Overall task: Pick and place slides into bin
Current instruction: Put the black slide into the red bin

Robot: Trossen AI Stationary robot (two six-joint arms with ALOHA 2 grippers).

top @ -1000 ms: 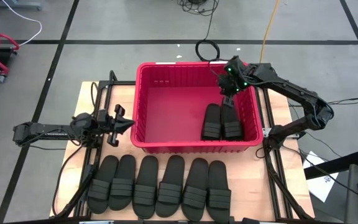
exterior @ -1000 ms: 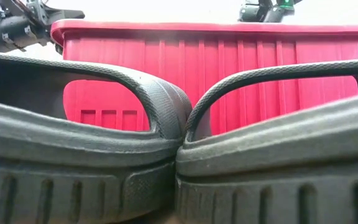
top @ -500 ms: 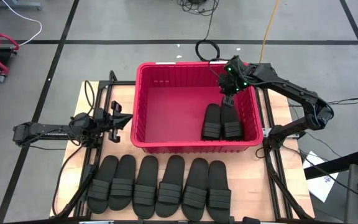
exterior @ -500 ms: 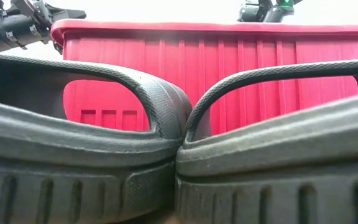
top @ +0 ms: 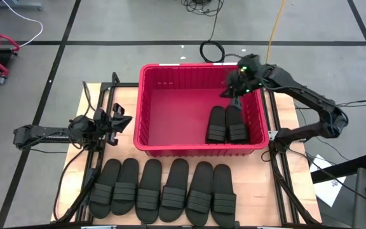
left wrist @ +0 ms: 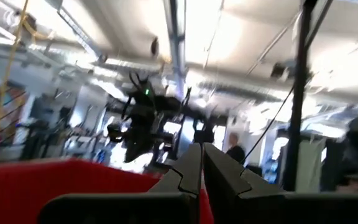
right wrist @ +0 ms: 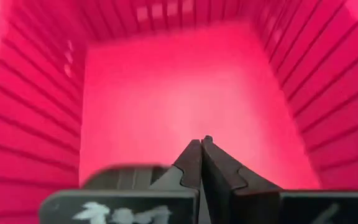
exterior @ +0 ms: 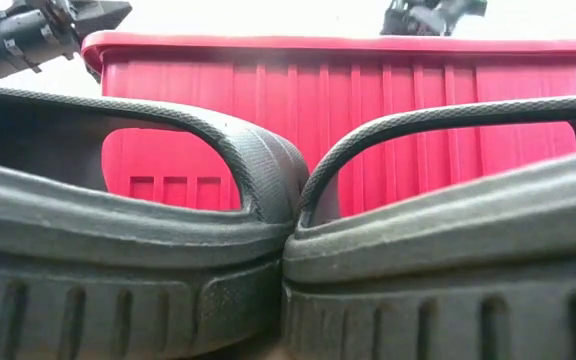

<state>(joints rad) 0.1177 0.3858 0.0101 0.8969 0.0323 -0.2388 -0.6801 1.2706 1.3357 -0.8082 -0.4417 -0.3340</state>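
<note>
Eight black slides in all. Two inside the red bin point(top: 170, 111), side by side and touching, against its right-hand wall: one point(top: 216, 124) and its neighbour point(top: 236, 124), directly beneath the right gripper point(top: 232, 95). Right gripper poised above the bin's interior near the far right corner, fingers point(right wrist: 194, 163) pressed together, holding nothing, clear of the pair below. From the right wrist view, only the bin's red floor and ribbed walls ahead, with the edge of one slide point(right wrist: 120, 175) just behind the closed fingertips.

Six more in a single row on the table point(top: 259, 184), outside the bin along its near wall, well apart from both grippers: first point(top: 104, 186), second point(top: 125, 186), third point(top: 150, 189), fourth point(top: 174, 189), fifth point(top: 199, 188), sixth point(top: 223, 189). All strap-up, toes away from the bin, neighbours touching or nearly so. Two of these filling the low view, pressed together in front of the bin wall.

Left gripper point(top: 121, 119) off to the bin's left, just outside its left wall, above the table, fingers point(left wrist: 191, 171) closed together and empty, pointing toward the bin. None of the slides within its reach.
</note>
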